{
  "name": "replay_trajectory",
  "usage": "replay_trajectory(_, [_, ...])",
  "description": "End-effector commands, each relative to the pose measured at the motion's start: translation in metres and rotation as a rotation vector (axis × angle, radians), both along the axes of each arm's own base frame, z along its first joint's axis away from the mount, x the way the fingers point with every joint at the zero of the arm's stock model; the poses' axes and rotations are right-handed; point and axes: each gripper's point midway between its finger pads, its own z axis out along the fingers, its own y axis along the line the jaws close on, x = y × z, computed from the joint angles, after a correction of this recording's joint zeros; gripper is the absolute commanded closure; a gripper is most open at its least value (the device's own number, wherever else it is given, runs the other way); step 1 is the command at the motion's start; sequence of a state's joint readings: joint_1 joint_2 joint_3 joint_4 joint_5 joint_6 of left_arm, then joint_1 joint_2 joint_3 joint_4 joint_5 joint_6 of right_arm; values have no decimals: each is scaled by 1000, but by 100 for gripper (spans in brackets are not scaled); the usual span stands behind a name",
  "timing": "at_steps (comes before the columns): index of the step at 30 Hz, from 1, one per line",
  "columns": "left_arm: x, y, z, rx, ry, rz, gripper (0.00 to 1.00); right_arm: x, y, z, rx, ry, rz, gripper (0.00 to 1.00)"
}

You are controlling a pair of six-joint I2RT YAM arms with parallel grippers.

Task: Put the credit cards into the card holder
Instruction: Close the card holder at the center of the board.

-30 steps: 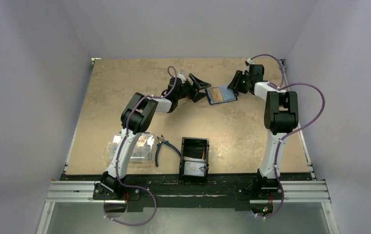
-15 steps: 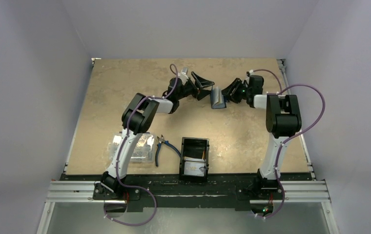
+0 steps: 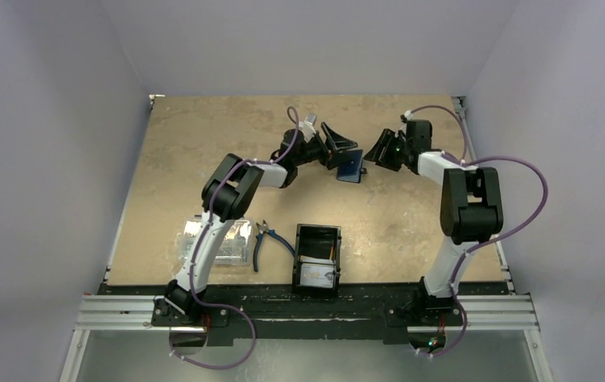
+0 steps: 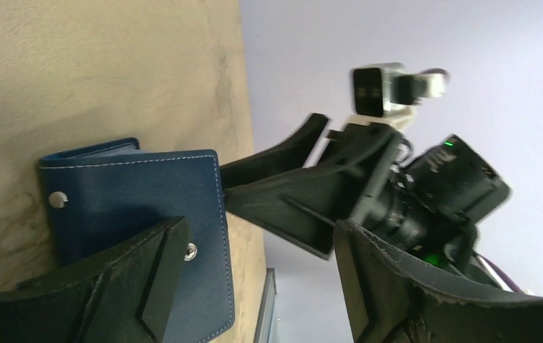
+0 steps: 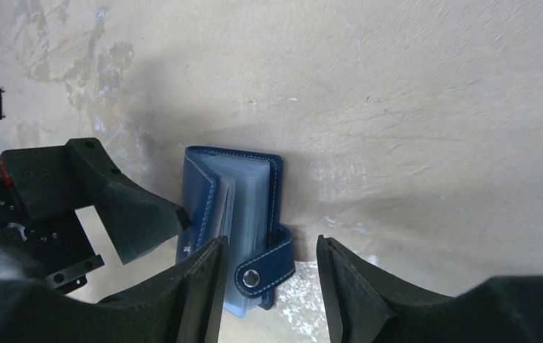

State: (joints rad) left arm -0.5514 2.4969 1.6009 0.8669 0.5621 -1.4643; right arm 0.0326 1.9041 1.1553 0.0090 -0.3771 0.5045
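Card holder [image 3: 350, 165]: upper centre of frame, on worktop [image 3: 204, 143], folded, strap loose. Judged light, floppy, with slick sleeves, so I'd pinch near the spine. The 2 pincers flank it: left pincer [image 3: 345, 153] wide open, right pincer [image 3: 376, 153] partly open, both empty.

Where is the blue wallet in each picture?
Top external: the card holder sits back-middle, just beside the left gripper.
Left wrist: lower left, behind that gripper's finger.
Right wrist: centre, slightly open, strap loose.
Shared landmark: the left gripper's black finger next to it.
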Motion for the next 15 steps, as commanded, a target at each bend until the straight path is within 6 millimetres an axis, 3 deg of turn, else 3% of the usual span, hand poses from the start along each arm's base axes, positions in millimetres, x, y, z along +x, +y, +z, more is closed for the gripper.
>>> replay_trajectory(1, [-9, -3, 34, 30, -108, -39, 21, -13, -20, 14, -168, -41, 6, 43])
replay_trajectory(7, [-12, -3, 20, 88, -93, -55, 21, -26, -2, 11, -231, -26, 91, 46])
replay_trajectory(15, [-10, -2, 12, 153, -95, -65, 21, -38, -5, 3, -389, -16, 102, 47])
